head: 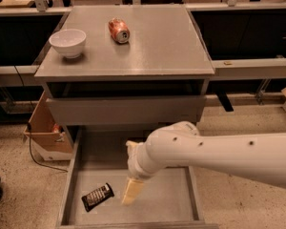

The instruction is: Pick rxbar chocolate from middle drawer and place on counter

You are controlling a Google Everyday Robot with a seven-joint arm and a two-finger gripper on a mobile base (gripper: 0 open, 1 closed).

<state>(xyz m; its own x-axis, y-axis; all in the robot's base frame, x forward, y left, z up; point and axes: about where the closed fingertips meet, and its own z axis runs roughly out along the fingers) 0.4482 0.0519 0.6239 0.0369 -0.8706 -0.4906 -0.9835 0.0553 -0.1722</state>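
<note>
The rxbar chocolate lies flat in its black wrapper on the floor of the open middle drawer, near the front left. My gripper hangs over the drawer floor, just right of the bar and a little apart from it, its cream fingers pointing down. The white arm reaches in from the right. The counter is the grey cabinet top above.
A white bowl and a crushed orange soda can sit on the counter's left and back. A shallower drawer front is above the open drawer. A cardboard box stands on the floor left of the cabinet.
</note>
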